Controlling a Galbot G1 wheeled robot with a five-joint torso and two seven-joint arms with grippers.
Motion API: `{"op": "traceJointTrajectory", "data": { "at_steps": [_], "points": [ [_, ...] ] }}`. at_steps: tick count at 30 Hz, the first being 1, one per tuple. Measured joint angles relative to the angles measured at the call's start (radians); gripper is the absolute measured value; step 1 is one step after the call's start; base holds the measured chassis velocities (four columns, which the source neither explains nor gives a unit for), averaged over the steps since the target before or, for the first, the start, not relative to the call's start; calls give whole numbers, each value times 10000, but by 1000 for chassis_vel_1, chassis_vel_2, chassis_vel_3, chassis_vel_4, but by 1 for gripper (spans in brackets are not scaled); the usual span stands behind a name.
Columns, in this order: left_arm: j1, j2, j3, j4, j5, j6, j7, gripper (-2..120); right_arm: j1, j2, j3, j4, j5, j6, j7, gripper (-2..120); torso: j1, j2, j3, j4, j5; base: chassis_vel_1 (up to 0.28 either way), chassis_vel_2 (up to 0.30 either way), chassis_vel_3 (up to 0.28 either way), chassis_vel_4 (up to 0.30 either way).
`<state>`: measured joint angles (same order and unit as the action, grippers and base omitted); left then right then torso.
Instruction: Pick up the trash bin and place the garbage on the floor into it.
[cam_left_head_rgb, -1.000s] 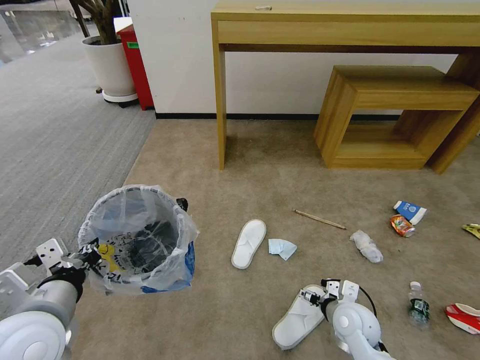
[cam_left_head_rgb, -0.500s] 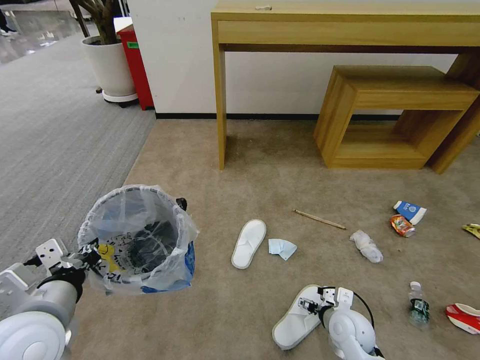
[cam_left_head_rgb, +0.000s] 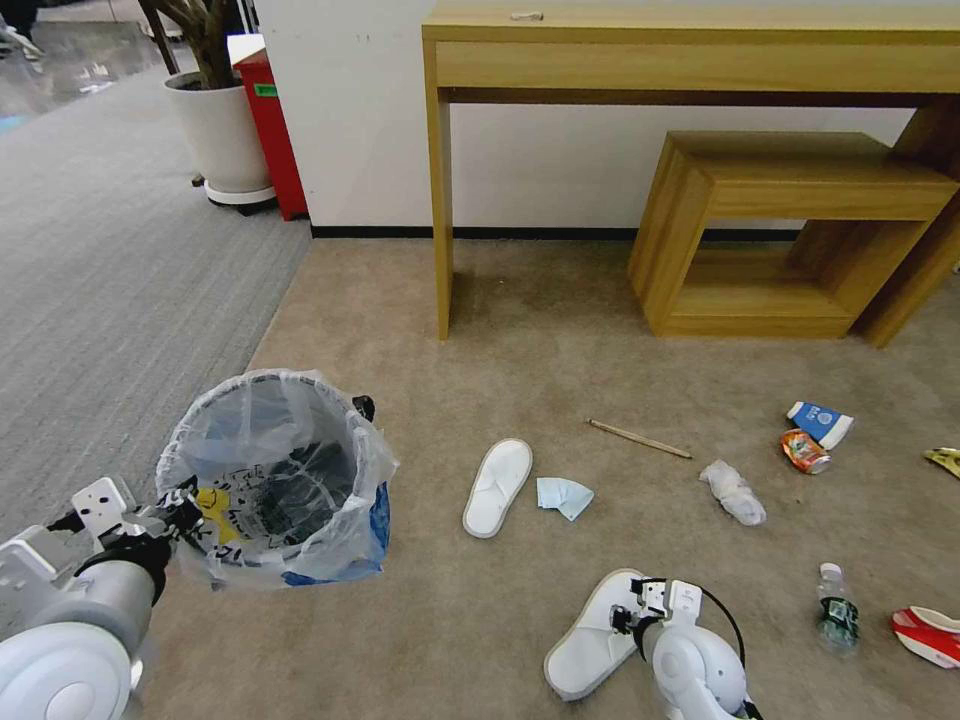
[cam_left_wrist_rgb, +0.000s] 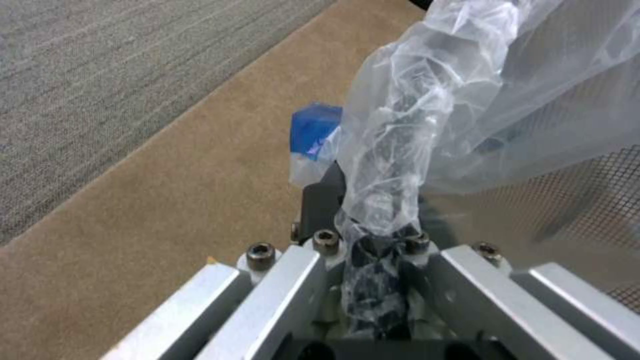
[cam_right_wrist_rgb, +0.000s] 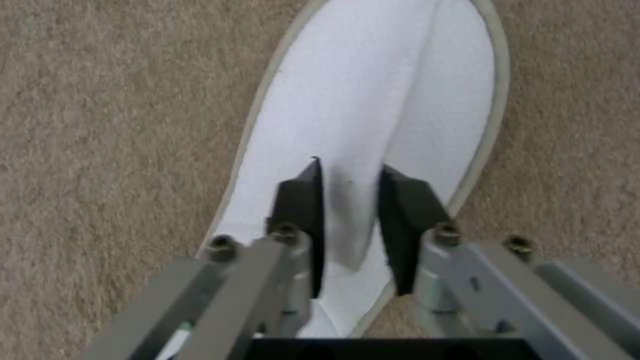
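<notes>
The trash bin (cam_left_head_rgb: 270, 480), dark with a crinkled clear bag, hangs over the beige floor (cam_left_head_rgb: 520, 340) at the left. My left gripper (cam_left_head_rgb: 175, 510) is shut on its near rim, and bag plastic (cam_left_wrist_rgb: 413, 125) is bunched between the fingers (cam_left_wrist_rgb: 320, 205). My right gripper (cam_left_head_rgb: 625, 615) is down on the near white slipper (cam_left_head_rgb: 585, 655), its fingers (cam_right_wrist_rgb: 300, 200) pinching a raised fold of the white upper (cam_right_wrist_rgb: 373, 100). The other garbage: a second slipper (cam_left_head_rgb: 497, 487), blue tissue (cam_left_head_rgb: 563, 496), stick (cam_left_head_rgb: 638, 438), tissue wad (cam_left_head_rgb: 733, 492), blue-white cup (cam_left_head_rgb: 820, 423), orange can (cam_left_head_rgb: 804, 450), bottle (cam_left_head_rgb: 836, 610), red-white cup (cam_left_head_rgb: 925, 635).
A wooden desk (cam_left_head_rgb: 440, 200) and a low wooden stool (cam_left_head_rgb: 790, 230) stand against the far wall. A white planter (cam_left_head_rgb: 220, 130) and a red box (cam_left_head_rgb: 272, 130) sit at the back left. Grey ribbed carpet (cam_left_head_rgb: 100, 280) covers the left side. A yellow wrapper (cam_left_head_rgb: 943, 458) lies at the right edge.
My right gripper has sunk lower and nearer over the near slipper. The left arm and the bin have not moved.
</notes>
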<state>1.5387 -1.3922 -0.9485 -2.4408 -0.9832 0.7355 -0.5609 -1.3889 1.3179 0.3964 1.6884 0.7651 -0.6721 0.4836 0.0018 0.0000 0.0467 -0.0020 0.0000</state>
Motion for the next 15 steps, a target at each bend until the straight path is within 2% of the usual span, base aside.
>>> {"op": "traceJointTrajectory", "data": {
  "at_steps": [1, 4, 15],
  "points": [
    [0, 0, 0, 0, 0, 0, 0, 1, 0, 0, 0, 0, 0, 0, 0, 16, 0, 0, 0, 0, 0, 0, 0, 0, 0],
    [5, 3, 3, -6, -1, 0, -5, 1, -15, -18, 3, 0, -155, 32, -131, 1, 0, 0, 0, 0, 0, 0, 0, 0, 0],
    [20, 8, 55, -58, 32, 0, -20, 1, 5, -83, 33, -154, -433, 304, -286, 0, 0, 0, 0, 0, 0, 0, 0, 0, 0]
  ]
}}
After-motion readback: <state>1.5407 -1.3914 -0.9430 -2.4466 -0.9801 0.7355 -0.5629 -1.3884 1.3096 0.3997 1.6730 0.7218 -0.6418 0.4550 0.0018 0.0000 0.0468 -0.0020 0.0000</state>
